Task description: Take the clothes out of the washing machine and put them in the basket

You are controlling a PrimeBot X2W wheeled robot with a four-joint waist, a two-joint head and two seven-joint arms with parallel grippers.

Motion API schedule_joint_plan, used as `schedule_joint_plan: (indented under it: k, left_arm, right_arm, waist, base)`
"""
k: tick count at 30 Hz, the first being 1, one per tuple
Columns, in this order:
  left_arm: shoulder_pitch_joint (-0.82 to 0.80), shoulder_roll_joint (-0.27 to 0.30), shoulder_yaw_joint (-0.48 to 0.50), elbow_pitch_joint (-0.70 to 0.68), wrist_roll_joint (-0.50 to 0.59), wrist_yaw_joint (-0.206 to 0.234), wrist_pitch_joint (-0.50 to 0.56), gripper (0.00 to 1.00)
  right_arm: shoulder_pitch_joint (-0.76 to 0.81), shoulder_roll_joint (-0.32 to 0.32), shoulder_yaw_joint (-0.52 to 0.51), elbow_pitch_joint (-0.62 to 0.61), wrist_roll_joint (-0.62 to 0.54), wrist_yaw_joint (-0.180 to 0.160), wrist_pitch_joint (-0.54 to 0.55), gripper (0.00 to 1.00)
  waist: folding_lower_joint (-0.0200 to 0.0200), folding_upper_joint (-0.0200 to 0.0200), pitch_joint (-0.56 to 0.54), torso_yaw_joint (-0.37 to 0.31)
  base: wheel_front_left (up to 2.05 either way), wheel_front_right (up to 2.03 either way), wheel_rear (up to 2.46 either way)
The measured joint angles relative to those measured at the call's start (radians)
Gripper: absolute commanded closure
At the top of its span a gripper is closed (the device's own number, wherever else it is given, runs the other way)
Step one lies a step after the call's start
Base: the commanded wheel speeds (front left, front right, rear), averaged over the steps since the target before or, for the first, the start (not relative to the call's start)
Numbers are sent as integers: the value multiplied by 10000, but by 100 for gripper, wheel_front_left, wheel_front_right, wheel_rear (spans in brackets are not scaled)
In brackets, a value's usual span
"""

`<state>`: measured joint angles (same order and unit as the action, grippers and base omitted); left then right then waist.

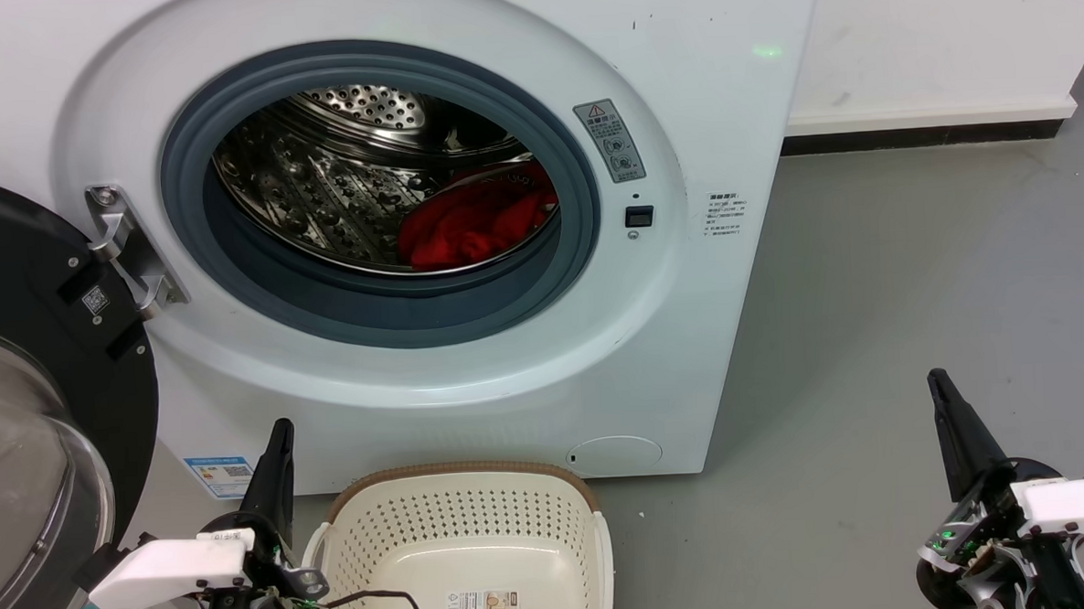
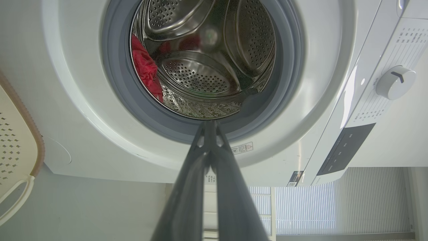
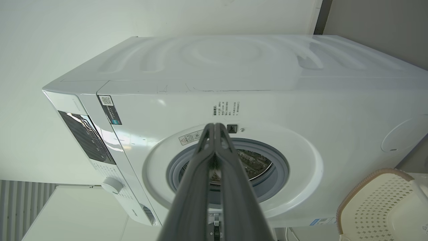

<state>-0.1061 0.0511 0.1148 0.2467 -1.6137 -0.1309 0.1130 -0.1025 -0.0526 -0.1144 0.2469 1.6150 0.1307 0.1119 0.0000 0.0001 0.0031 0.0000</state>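
Note:
The white washing machine point(image 1: 472, 372) stands with its door point(image 1: 26, 428) swung open to the left. Bright red clothes point(image 1: 479, 218) lie bunched at the right of the steel drum; the left wrist view catches the clothes point(image 2: 144, 68) at the drum's left. A cream basket point(image 1: 464, 518) with a brown rim sits on the floor before the machine, with only a paper label inside. My left gripper point(image 1: 278, 435) is shut, low at the basket's left. My right gripper point(image 1: 941, 383) is shut over the floor at the right, far from the machine.
Grey floor point(image 1: 872, 327) spreads to the right of the machine, up to a white wall with a dark skirting point(image 1: 928, 137). The open door's glass porthole point(image 1: 10, 474) bulges at the far left, close to my left arm.

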Motion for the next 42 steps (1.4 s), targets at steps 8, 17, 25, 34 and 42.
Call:
schedule_joint_plan:
  k: [8,17,25,34,42]
  left_arm:
    - [0,0,0,0,0,0,0,100]
    - [0,0,0,0,0,0,0,100]
    - [0,0,0,0,0,-2,0,0]
    - [247,-29,-380,159,96,2,-303,0]
    - [196,-31,-631,-174,815,2,-669,0]
  right_arm:
    - [0,0,0,0,0,0,0,100]
    - [0,0,0,0,0,0,0,100]
    - [0,0,0,0,0,0,0,0]
    - [318,17,102,23,-94,0,-284,0]
    - [503,19,245,-445,-903,0,-675,0]
  waist:
    - [0,0,0,0]
    - [0,0,0,0]
    - [0,0,0,0]
    - [0,0,1,-6]
    - [0,0,1,-21]
  base:
    - [0,0,0]
    - [0,0,0]
    - [0,0,0]
    - [0,0,0]
    - [0,0,0]
